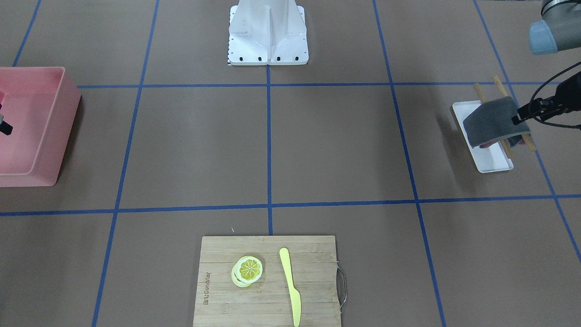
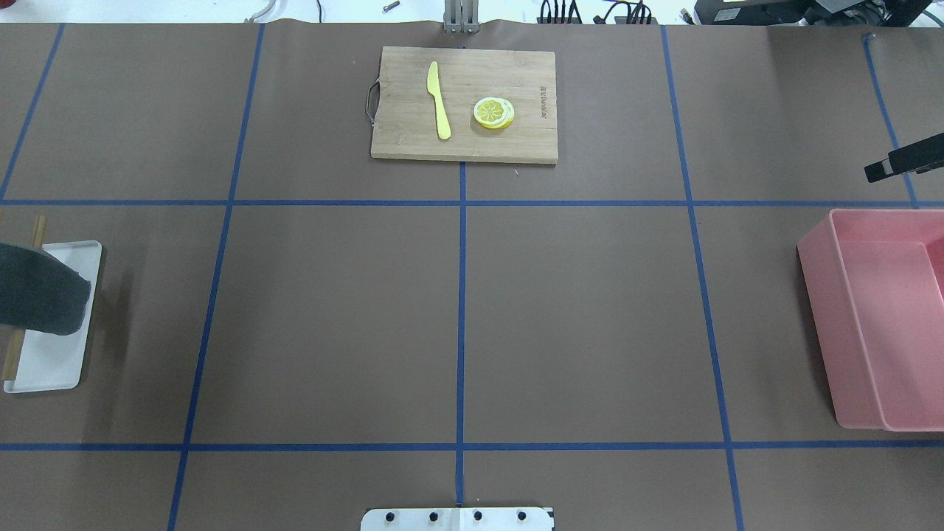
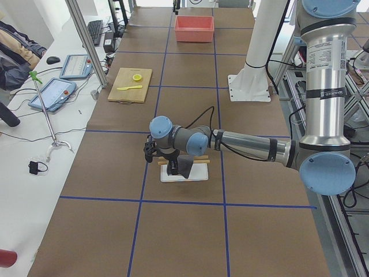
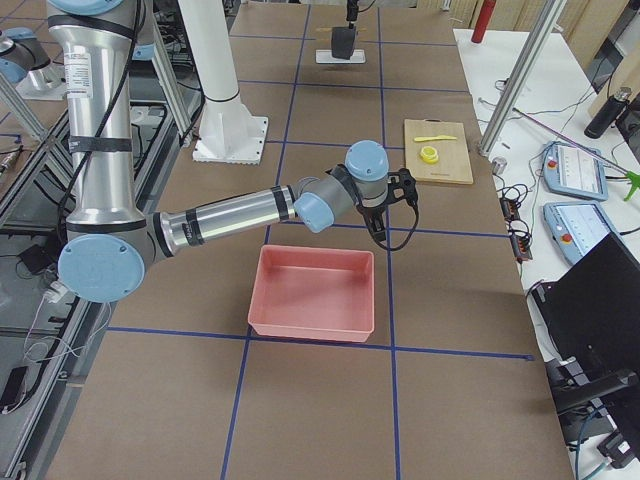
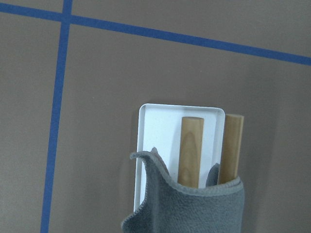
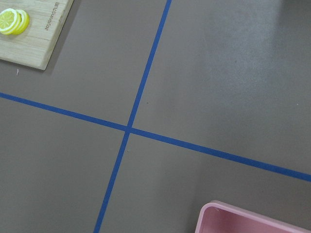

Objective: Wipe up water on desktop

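Note:
The desktop (image 2: 590, 310) is a brown tabletop crossed by blue tape lines; I see no water on it. My left gripper (image 1: 517, 120) is open just above a grey cloth (image 1: 492, 120) on a white tray (image 1: 492, 161) at the table's left end. The cloth hangs at the bottom of the left wrist view (image 5: 194, 208), over two wooden sticks (image 5: 190, 150) that lie across the tray. My right gripper (image 2: 881, 169) hovers beyond the pink bin; only a black tip of it shows, so I cannot tell whether it is open or shut.
A pink bin (image 2: 877, 317) stands at the right end. A bamboo cutting board (image 2: 413, 140) at the far middle carries lemon slices (image 2: 493, 113) and a yellow knife (image 2: 440, 99). The robot's white base (image 1: 268, 36) stands at the near middle edge.

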Robot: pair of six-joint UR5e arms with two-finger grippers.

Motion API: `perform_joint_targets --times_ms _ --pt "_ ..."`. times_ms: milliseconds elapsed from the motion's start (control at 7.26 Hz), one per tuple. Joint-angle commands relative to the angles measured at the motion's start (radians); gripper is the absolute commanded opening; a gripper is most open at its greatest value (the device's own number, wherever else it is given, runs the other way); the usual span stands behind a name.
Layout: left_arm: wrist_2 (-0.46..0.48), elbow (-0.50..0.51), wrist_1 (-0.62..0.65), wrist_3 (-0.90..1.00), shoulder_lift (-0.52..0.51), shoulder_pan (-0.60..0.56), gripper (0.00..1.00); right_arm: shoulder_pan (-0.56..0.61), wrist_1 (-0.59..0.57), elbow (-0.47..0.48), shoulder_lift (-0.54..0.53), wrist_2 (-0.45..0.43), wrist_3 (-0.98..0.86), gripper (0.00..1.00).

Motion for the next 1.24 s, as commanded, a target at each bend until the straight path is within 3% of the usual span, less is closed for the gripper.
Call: perform_joint_targets --times_ms 0,138,275,413,826,1101 --pt "0.0 0.028 -0.003 -0.011 -0.019 0.021 0.79 -0.01 -0.001 -0.002 -0.001 -0.003 -0.001 1.0" --pt "0.0 0.03 -0.002 -0.016 -0.019 0.021 0.49 -0.01 -0.001 -0.002 -0.002 -0.003 -0.001 1.0" --pt "0.0 0.028 -0.003 -0.033 -0.02 0.021 0.12 -0.012 -0.001 -0.002 -0.002 -0.003 -0.001 1.0" --pt "0.0 0.028 -0.003 -0.036 -0.027 0.021 0.0 -0.013 -0.001 -0.002 -0.005 -0.003 -0.001 1.0" --pt "-0.009 -0.004 0.0 -0.05 -0.03 0.02 0.0 -0.016 -0.001 -0.005 -0.008 -0.006 -0.001 1.0" --pt "-0.071 -0.016 0.003 -0.051 -0.03 0.02 0.0 -0.018 -0.001 -0.005 -0.008 -0.006 -0.003 1.0"
